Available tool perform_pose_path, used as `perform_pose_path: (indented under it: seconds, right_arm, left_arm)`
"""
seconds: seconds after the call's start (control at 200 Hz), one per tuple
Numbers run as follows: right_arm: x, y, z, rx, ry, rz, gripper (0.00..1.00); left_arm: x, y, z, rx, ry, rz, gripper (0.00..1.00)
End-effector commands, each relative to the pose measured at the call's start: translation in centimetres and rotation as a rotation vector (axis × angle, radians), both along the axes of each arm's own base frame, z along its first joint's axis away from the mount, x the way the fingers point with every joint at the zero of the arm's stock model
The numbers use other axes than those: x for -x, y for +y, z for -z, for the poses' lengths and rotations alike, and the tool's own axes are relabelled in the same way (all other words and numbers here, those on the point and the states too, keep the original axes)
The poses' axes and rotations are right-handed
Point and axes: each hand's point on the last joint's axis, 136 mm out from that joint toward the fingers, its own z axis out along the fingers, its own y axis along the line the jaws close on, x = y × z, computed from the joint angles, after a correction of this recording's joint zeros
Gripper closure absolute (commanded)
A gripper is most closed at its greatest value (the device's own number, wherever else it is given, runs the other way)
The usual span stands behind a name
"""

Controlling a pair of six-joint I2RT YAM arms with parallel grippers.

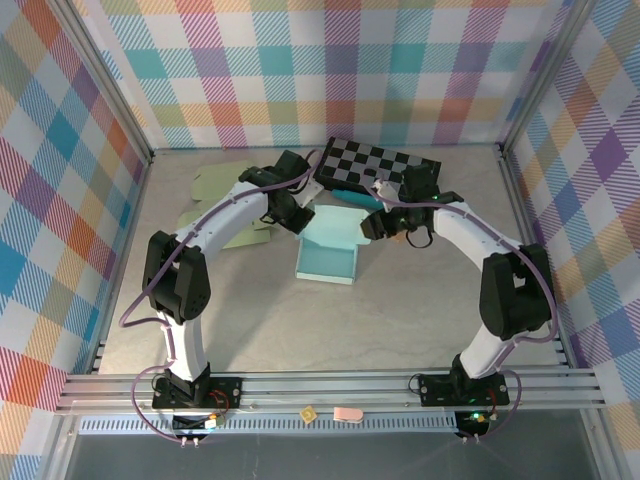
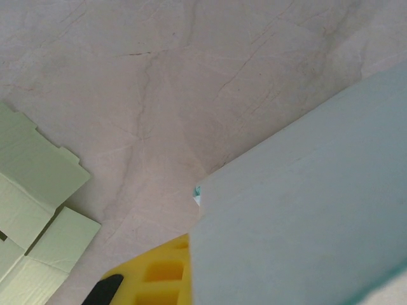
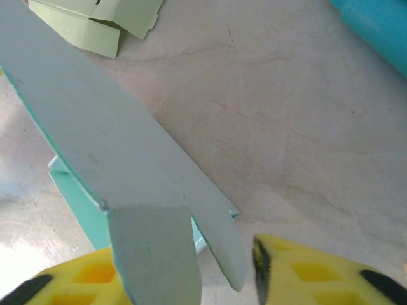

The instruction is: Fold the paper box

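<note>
Top external view: the pale teal paper box [image 1: 328,262] sits mid-table [image 1: 420,310], its open tray toward the arms and its rear panel [image 1: 335,222] standing up at the far side. Both grippers have closed in on that far side. The left gripper [image 1: 303,207] is at the panel's left corner and the right gripper [image 1: 372,226] at its right corner, so each arm is about equally near and the box lies between them. Flat green box blanks [image 1: 222,185] lie off to the left and a checkerboard [image 1: 385,163] lies behind, both apart from the work.

From the left wrist, the panel [image 2: 299,222] slants across the lower right and covers one side of the gripper. A single yellow finger [image 2: 156,276] shows at its edge. That gripper is clenched, and I judge it is pinching the sheet's corner, though the contact itself is hidden.

From the right wrist, the panel runs as a long strip from upper left down to bottom centre, ending in a tab [image 3: 152,254] that drops between the yellow fingers [image 3: 305,273]. The right gripper [image 3: 181,260] is spread, straddling the tab. The left finger sits close against it, while table shows between the tab and the right finger.

So the strip's long axis points almost straight into the right jaws. To my eye the next pinch needs little more than a squeeze, provided the tab stays centred.
</note>
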Motion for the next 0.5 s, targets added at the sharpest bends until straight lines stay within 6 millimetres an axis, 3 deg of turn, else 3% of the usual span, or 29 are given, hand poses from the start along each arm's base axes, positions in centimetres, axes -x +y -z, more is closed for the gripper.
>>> perform_pose_path:
  seconds: [0.0, 0.495]
  right_arm:
    - [0.2, 0.4, 0.4, -0.002, 0.026, 0.006, 0.61]
    - [0.1, 0.7, 0.2, -0.026, 0.04, 0.263, 0.77]
  left_arm:
    - [0.1, 0.5, 1.2, -0.013, 0.036, -0.059, 1.0]
    - [-0.9, -0.5, 0.9, 0.134, 0.05, -0.31, 1.0]
